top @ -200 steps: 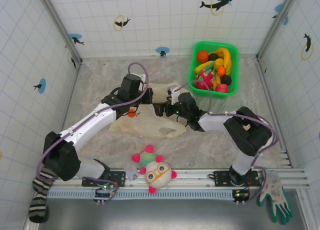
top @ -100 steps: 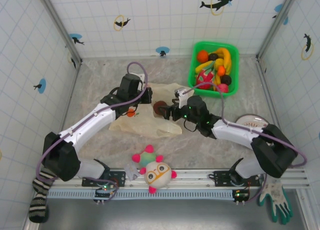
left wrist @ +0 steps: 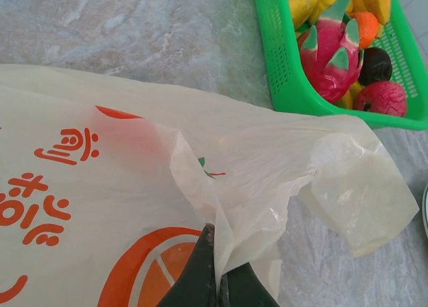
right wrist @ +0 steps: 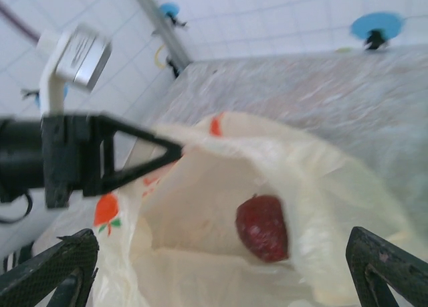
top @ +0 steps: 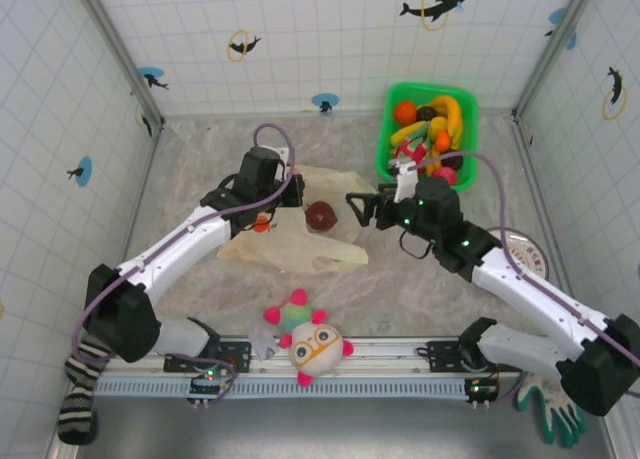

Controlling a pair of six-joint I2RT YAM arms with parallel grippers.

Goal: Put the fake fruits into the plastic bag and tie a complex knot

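A: Progress?

B: Bag lies mid-worktop, one red fruit inside; other fruits wait in the basket. Left pincer is clamped on the bag's rim. Right pincer is spread, empty. Knot — not begun.

White arm links, black joints, purple cables

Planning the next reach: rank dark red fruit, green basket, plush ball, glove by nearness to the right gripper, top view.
1. dark red fruit, in the bag, left of the right gripper
2. green basket, back right
3. plush ball, near edge
4. glove, near-right corner
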